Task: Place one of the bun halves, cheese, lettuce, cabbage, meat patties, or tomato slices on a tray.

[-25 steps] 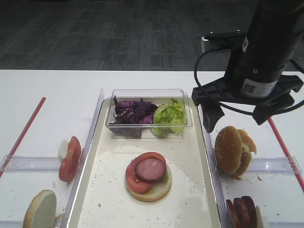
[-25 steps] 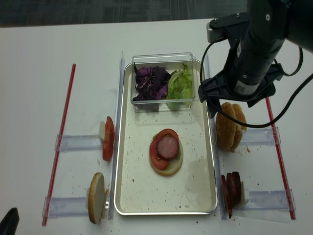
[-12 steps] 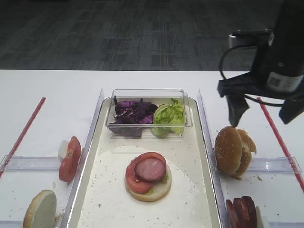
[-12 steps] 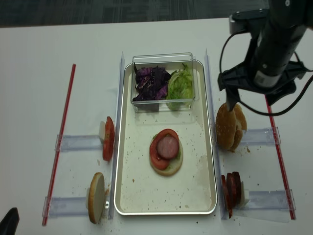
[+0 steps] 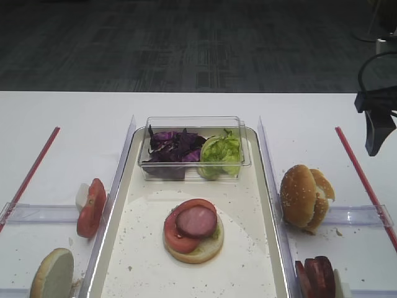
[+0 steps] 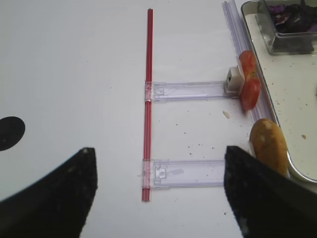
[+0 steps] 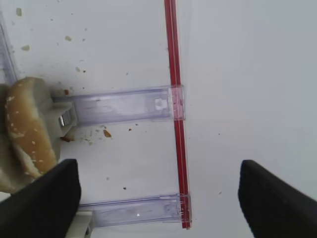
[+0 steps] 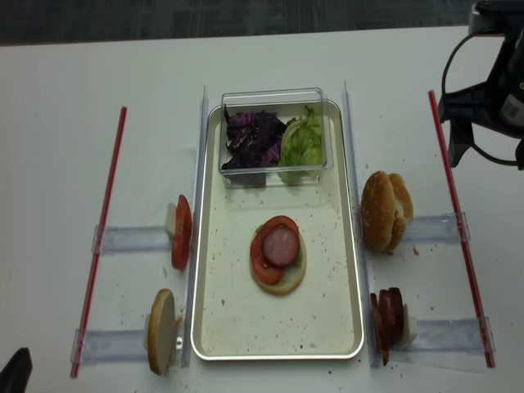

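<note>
On the tray (image 8: 278, 354) lies a bun half topped with a tomato slice (image 8: 266, 260) and a meat patty (image 5: 196, 221) (image 8: 281, 245). More bun halves (image 5: 304, 197) (image 8: 385, 211) (image 7: 27, 129) stand right of the tray, with meat patties (image 5: 316, 277) (image 8: 390, 311) nearer the front. At the left are tomato slices (image 5: 91, 207) (image 6: 247, 87) and a bun half (image 5: 53, 273) (image 6: 268, 144). Cabbage (image 5: 173, 146) and lettuce (image 5: 220, 152) fill the clear box. No cheese is in view. My right gripper (image 8: 489, 151) (image 7: 158, 208) hangs open and empty over the right red strip. My left gripper (image 6: 158, 198) is open and empty.
The clear plastic box (image 8: 274, 98) sits across the tray's far end. Red strips (image 8: 102, 237) (image 8: 458, 237) border both sides. Clear plastic racks (image 8: 131, 239) (image 8: 442, 334) hold the ingredients beside the tray. Crumbs dot the table near the right buns.
My right gripper has moved from beside the clear box at the tray's right rim far to the right, past the buns, still open. Nothing else has moved.
</note>
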